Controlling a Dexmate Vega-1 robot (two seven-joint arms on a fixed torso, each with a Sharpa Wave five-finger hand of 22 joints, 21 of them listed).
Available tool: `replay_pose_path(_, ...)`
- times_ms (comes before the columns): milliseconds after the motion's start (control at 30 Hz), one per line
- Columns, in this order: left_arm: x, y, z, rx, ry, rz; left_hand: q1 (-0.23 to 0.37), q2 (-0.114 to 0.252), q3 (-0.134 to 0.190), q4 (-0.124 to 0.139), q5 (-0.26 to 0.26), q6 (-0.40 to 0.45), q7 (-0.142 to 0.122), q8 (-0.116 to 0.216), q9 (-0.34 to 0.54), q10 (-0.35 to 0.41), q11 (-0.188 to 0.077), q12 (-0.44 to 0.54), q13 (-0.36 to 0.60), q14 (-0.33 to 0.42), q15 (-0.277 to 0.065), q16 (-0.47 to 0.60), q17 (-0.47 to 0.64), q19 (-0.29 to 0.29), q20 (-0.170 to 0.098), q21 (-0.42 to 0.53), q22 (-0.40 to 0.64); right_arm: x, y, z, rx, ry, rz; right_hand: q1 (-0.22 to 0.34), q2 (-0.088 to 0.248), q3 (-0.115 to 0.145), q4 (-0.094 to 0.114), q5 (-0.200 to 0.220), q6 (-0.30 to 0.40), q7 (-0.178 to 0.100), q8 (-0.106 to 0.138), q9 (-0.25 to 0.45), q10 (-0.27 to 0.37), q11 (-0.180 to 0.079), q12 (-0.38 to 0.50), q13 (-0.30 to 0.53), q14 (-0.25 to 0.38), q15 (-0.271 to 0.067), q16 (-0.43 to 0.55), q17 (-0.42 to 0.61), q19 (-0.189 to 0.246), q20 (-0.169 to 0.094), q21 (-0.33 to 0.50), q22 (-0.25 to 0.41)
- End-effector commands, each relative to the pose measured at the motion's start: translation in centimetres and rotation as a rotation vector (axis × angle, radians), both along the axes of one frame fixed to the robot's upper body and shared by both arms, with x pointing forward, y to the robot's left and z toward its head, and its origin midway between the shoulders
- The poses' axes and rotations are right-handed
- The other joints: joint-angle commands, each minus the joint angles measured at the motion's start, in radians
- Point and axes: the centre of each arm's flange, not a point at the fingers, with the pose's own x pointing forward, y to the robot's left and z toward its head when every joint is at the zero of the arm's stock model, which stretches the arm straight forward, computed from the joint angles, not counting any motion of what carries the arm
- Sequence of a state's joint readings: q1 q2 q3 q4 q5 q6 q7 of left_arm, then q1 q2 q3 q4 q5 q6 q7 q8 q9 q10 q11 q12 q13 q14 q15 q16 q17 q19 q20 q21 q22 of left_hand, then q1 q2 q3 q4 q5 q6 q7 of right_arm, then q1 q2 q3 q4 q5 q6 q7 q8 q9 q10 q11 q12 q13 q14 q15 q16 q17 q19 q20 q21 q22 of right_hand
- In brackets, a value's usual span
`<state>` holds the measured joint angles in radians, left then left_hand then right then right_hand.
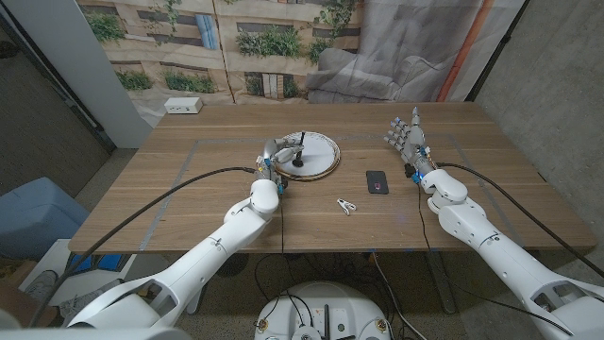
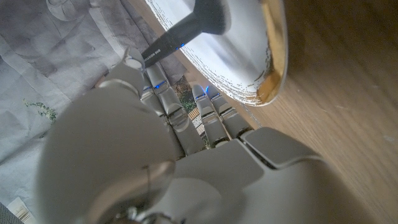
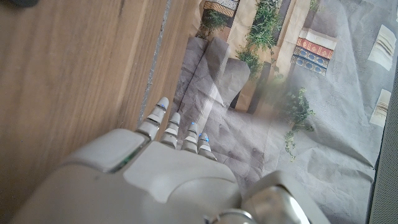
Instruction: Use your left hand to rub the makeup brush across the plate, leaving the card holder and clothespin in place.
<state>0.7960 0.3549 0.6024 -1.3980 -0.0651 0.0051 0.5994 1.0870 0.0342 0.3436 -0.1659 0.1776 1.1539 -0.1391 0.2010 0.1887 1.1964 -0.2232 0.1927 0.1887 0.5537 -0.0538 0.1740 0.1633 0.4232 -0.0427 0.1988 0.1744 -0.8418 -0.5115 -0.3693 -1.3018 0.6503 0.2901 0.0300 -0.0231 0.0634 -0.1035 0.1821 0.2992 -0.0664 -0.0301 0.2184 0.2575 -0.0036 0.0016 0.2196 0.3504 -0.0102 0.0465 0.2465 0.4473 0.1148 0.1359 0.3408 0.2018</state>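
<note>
Contact is set: left hand (image 1: 271, 156) fingers clamped on makeup brush (image 2: 186, 31), bristles on plate (image 1: 326, 156); stroke lightly within rim; right hand (image 1: 406, 135) idle, fingers apart.
</note>
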Motion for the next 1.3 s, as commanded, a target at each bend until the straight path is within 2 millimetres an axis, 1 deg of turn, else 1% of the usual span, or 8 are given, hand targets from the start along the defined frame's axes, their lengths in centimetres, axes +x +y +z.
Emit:
replay_pose_path(33, 0.4, 0.9, 0.3, 0.004, -0.010, 0.014, 0.007, 0.008, -0.005, -0.001, 0.004, 0.005, 0.003, 0.007, 0.003, 0.010, -0.003, 0.003, 0.001, -0.005, -0.149, 0.004, 0.002, 0.001, -0.004, 0.004, 0.004, 0.0, 0.0, 0.0, 0.000, 0.000, 0.000, 0.001, 0.101, 0.002, 0.007, 0.007, -0.009, 0.000, 0.005, 0.003, -0.003, 0.006, 0.008, 0.002, 0.000, 0.010, 0.004, 0.003, 0.000, 0.007, 0.007, 0.006)
replay_pose_path(433, 0.7, 2.5, 0.0, 0.006, -0.004, 0.048, 0.009, 0.009, -0.008, -0.002, 0.004, 0.005, 0.004, 0.007, 0.004, 0.009, -0.003, 0.002, 0.001, -0.005, -0.148, 0.004, 0.002, -0.001, -0.006, 0.004, 0.004, 0.0, 0.0, 0.0, 0.000, 0.000, 0.000, 0.001, 0.101, 0.002, 0.007, 0.007, -0.008, 0.000, 0.005, 0.003, -0.004, 0.006, 0.007, 0.002, -0.001, 0.009, 0.004, 0.003, 0.000, 0.007, 0.007, 0.006)
replay_pose_path(633, 0.7, 3.0, -0.1, 0.006, -0.004, 0.057, 0.009, 0.009, -0.009, -0.002, 0.004, 0.005, 0.002, 0.007, 0.004, 0.009, -0.003, 0.002, 0.001, -0.005, -0.148, 0.004, 0.002, -0.001, -0.006, 0.004, 0.004, 0.0, 0.0, 0.0, 0.000, 0.000, 0.000, 0.002, 0.101, 0.002, 0.007, 0.007, -0.009, 0.000, 0.005, 0.003, -0.003, 0.004, 0.007, 0.002, -0.001, 0.009, 0.004, 0.003, 0.000, 0.006, 0.007, 0.006)
replay_pose_path(700, 0.7, 3.0, 0.0, 0.005, -0.005, 0.058, 0.009, 0.010, -0.010, -0.002, 0.004, 0.005, 0.006, 0.007, 0.004, 0.009, -0.003, 0.001, 0.001, -0.005, -0.148, 0.004, 0.002, -0.002, -0.006, 0.004, 0.004, 0.0, 0.0, 0.0, 0.000, 0.000, 0.000, 0.002, 0.101, 0.002, 0.007, 0.007, -0.009, 0.000, 0.005, 0.003, -0.004, 0.003, 0.007, 0.002, -0.001, 0.009, 0.004, 0.003, 0.000, 0.007, 0.007, 0.006)
replay_pose_path(933, 0.7, 2.8, 0.2, 0.007, -0.017, 0.055, 0.010, 0.010, -0.011, -0.002, 0.004, 0.007, 0.003, 0.007, 0.004, 0.009, -0.003, 0.001, 0.001, -0.005, -0.147, 0.004, 0.002, -0.002, -0.007, 0.004, 0.004, 0.0, 0.0, 0.0, 0.000, 0.000, 0.000, 0.002, 0.101, 0.002, 0.007, 0.007, -0.008, 0.001, 0.005, 0.003, -0.005, 0.004, 0.007, 0.002, -0.001, 0.009, 0.004, 0.003, 0.000, 0.007, 0.007, 0.006)
replay_pose_path(1300, 0.3, 1.5, 0.4, 0.019, -0.035, 0.033, 0.011, 0.011, -0.013, -0.002, 0.004, 0.007, 0.003, 0.007, 0.004, 0.010, -0.003, 0.001, 0.001, -0.005, -0.148, 0.004, 0.002, -0.002, -0.007, 0.004, 0.004, 0.0, 0.0, 0.0, 0.000, 0.000, 0.000, 0.002, 0.101, 0.002, 0.007, 0.007, -0.008, 0.000, 0.005, 0.003, -0.004, 0.005, 0.007, 0.002, -0.001, 0.009, 0.004, 0.003, 0.000, 0.007, 0.007, 0.006)
